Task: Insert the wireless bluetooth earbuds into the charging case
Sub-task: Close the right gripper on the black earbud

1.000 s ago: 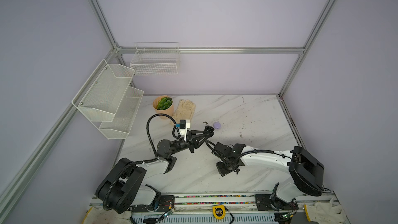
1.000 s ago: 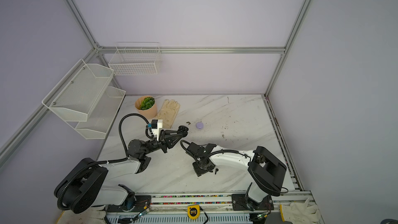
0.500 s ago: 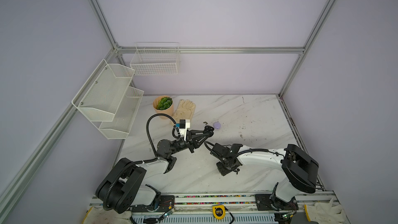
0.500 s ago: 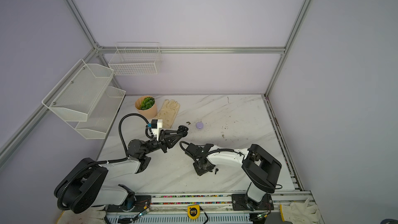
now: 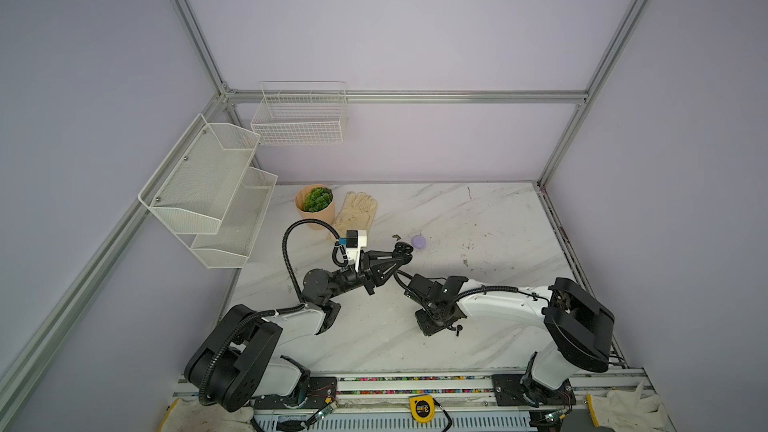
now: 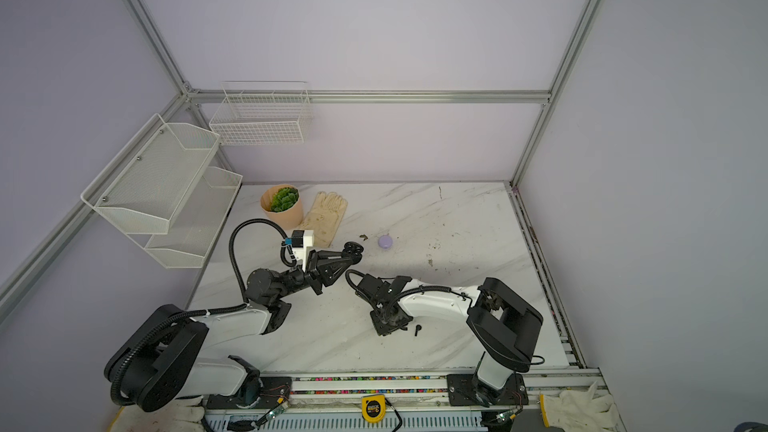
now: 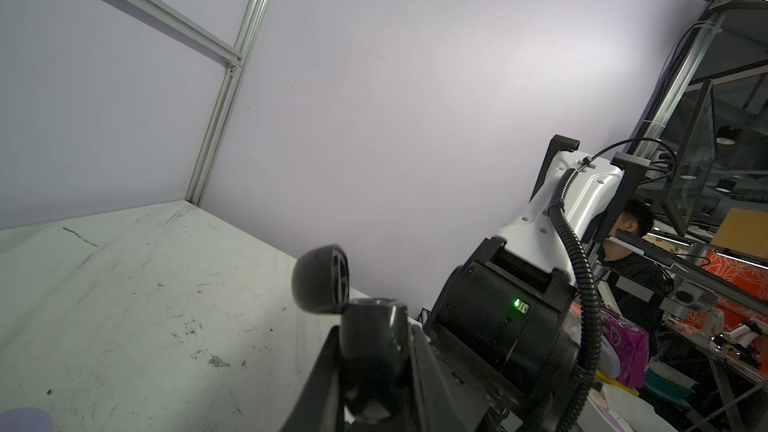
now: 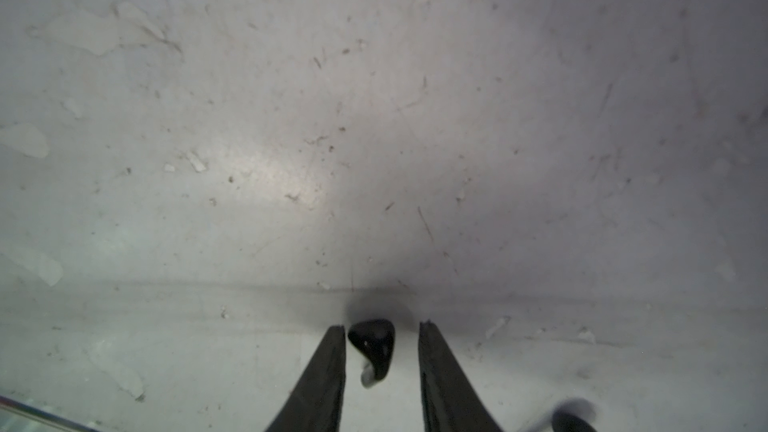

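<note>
The white marble-patterned bench point(image 5: 478, 218) has a smooth, faintly shiny top, scuffed and flecked with dark grit. The small black stemmed earbud point(image 8: 374, 347) is glossy plastic with bright glints. The round black plastic charging case point(image 7: 318, 284) looks smooth and nearly matt. The round lilac case point(image 5: 418, 241) is smooth with a soft sheen. The cream glove point(image 5: 357, 209) is creased cloth. The white two-tier shelf point(image 5: 203, 184) is fine painted metal mesh, the white basket point(image 5: 299, 122) open wire. The frame rails point(image 5: 457, 96) are dull silvery metal.
</note>
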Tool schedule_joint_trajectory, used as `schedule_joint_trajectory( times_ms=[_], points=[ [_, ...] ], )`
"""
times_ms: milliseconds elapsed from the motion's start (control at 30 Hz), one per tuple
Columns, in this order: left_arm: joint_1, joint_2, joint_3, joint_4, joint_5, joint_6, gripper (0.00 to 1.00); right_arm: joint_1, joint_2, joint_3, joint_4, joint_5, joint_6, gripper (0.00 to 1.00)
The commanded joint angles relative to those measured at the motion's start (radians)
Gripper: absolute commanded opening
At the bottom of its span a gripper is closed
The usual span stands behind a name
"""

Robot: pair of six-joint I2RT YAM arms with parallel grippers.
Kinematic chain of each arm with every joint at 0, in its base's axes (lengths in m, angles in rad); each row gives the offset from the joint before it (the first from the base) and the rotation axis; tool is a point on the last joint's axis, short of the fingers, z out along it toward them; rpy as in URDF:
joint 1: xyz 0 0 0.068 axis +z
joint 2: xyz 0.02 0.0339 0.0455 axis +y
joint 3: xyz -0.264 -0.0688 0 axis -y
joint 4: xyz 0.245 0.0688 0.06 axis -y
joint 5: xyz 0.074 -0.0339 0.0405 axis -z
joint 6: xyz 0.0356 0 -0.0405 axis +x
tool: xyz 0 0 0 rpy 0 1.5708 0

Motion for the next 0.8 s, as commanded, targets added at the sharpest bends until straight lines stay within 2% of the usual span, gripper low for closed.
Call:
schedule_joint_trajectory(
  times_ms=[0,767],
  points=[
    [0.005,-0.025,-0.008,0.06,0.01,-0.003,0.0,0.001,0.013,0.007,0.0,0.011,0.021,0.32],
    [0.006,-0.026,-0.007,0.06,0.011,-0.007,0.0,-0.008,0.017,-0.011,0.014,0.012,0.026,0.26]
  ],
)
